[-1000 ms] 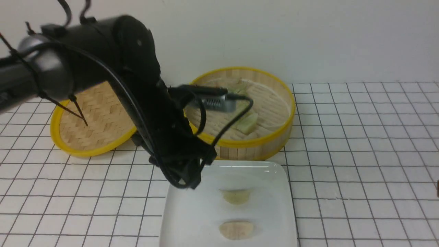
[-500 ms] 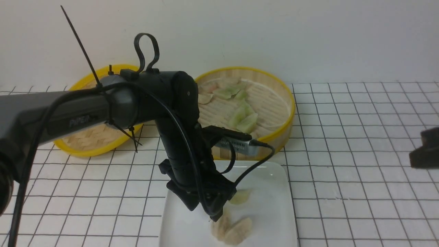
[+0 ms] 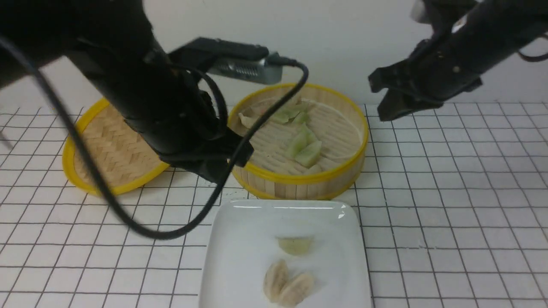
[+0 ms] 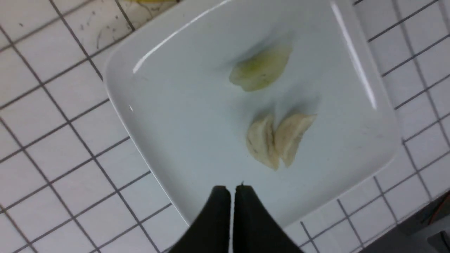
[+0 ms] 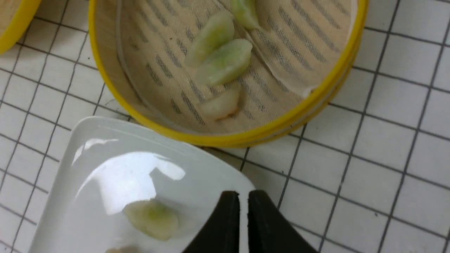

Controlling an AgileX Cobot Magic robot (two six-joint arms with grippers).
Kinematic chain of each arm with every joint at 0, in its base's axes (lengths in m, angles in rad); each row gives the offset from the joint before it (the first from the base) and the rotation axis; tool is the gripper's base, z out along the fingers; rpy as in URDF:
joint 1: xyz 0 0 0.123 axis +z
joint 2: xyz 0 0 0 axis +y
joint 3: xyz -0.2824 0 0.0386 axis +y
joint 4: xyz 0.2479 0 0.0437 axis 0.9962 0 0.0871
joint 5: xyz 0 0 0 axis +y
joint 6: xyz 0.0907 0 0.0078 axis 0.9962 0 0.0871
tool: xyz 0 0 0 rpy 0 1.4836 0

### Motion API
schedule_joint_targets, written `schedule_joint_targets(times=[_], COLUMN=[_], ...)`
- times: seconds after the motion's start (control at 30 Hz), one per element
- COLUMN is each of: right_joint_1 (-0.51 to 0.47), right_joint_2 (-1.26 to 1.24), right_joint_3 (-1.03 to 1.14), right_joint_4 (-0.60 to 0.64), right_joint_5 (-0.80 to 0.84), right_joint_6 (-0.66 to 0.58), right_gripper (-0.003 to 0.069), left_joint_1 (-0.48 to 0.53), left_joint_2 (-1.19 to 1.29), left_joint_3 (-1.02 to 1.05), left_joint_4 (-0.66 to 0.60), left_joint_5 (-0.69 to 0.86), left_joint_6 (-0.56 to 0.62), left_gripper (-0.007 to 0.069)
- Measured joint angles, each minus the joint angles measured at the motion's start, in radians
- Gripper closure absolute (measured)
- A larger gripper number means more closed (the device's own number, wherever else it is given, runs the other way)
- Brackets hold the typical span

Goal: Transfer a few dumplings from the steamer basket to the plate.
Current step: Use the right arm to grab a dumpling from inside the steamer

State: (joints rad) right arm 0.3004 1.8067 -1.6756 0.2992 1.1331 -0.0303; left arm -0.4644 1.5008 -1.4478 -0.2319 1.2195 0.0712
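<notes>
Seemingly between picks: three pleated crescent dumplings (image 3: pixel 297 290) lie lower centre on the glossy white square plate (image 3: pixel 239 222). The left gripper (image 4: pixel 232 191) and right gripper (image 5: pixel 243 196) are pinched empty (one must reopen over the round bamboo steamer basket (image 3: pixel 299 188)).

Plain off-white wall (image 3: pixel 334 42), white grid-lined tabletop (image 3: pixel 454 222)

The left gripper (image 4: pixel 232 189) has risen off the plate (image 3: pixel 239 239), leaving a second beige dumpling (image 3: pixel 275 279), while the right gripper (image 3: pixel 379 100) swung in
</notes>
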Motion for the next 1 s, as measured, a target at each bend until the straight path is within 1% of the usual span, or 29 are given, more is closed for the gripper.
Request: schedule_joint_targets(times=[0.1, 0.2, 0.27, 0.3, 0.37, 0.4, 0.5, 0.6, 0.67, 0.7, 0.73, 0.77, 0.8, 0.83, 0.9, 0.97, 1.0], right_joint_1=[0.015, 0.022, 0.024, 0.027, 0.034, 0.036, 0.046, 0.057, 0.064, 0.067, 0.069, 0.074, 0.077, 0.081, 0.082, 0.082, 0.082], right_joint_2=[0.174, 0.328, 0.396, 0.458, 0.552, 0.586, 0.663, 0.712, 0.735, 0.737, 0.737, 0.739, 0.739, 0.739, 0.736, 0.730, 0.718], right_joint_3=[-0.146, -0.291, -0.358, -0.433, -0.526, -0.563, -0.644, -0.687, -0.699, -0.704, -0.706, -0.708, -0.709, -0.709, -0.709, -0.709, -0.709], right_joint_4=[-0.003, -0.003, -0.003, -0.003, -0.003, -0.003, 0.003, 0.015, 0.020, 0.021, 0.021, 0.022, 0.023, 0.018, 0.015, 0.015, 0.012], right_joint_5=[0.026, 0.062, 0.074, 0.085, 0.096, 0.097, 0.100, 0.102, 0.102, 0.099, 0.099, 0.099, 0.097, 0.094, 0.094, 0.094, 0.095], right_joint_6=[0.001, 0.001, 0.002, 0.001, 0.000, 0.000, -0.004, -0.011, -0.011, -0.011, -0.011, -0.011, -0.011, -0.011, -0.008, -0.002, 0.005], right_gripper=[0.0548, 0.0438, 0.0379, 0.0323, 0.0242, 0.0218, 0.0186, 0.0185, 0.0201, 0.0225, 0.0265, 0.0348, 0.0408, 0.0488, 0.0527, 0.0527, 0.0552], left_joint_1=[0.000, 0.000, 0.000, 0.000, 0.000, 0.000, 0.000, 0.000, 0.000, 0.000, 0.000, 0.000, 0.000, 0.000, 0.000, 0.000, 0.000], left_joint_2=[-0.155, -0.283, -0.328, -0.382, -0.441, -0.462, -0.502, -0.510, -0.510, -0.510, -0.510, -0.510, -0.510, -0.510, -0.510, -0.510, -0.510], left_joint_3=[0.060, 0.135, 0.167, 0.209, 0.266, 0.283, 0.338, 0.364, 0.370, 0.371, 0.371, 0.371, 0.371, 0.371, 0.371, 0.371, 0.371], left_joint_4=[0.000, 0.000, 0.000, 0.000, 0.000, 0.000, 0.001, 0.013, 0.026, 0.035, 0.043, 0.054, 0.062, 0.073, 0.087, 0.095, 0.103], left_joint_5=[0.012, 0.017, 0.022, 0.030, 0.032, 0.032, 0.032, 0.035, 0.035, 0.034, 0.034, 0.031, 0.029, 0.023, 0.013, 0.003, 0.001], left_joint_6=[-0.013, -0.029, -0.036, -0.040, -0.042, -0.042, -0.043, -0.051, -0.065, -0.071, -0.077, -0.082, -0.086, -0.087, -0.088, -0.088, -0.090], left_gripper=[0.0631, 0.0631, 0.0631, 0.0631, 0.0631, 0.0631, 0.0631, 0.0631, 0.0631, 0.0631, 0.0631, 0.0631, 0.0631, 0.0631, 0.0631, 0.0631, 0.0631])
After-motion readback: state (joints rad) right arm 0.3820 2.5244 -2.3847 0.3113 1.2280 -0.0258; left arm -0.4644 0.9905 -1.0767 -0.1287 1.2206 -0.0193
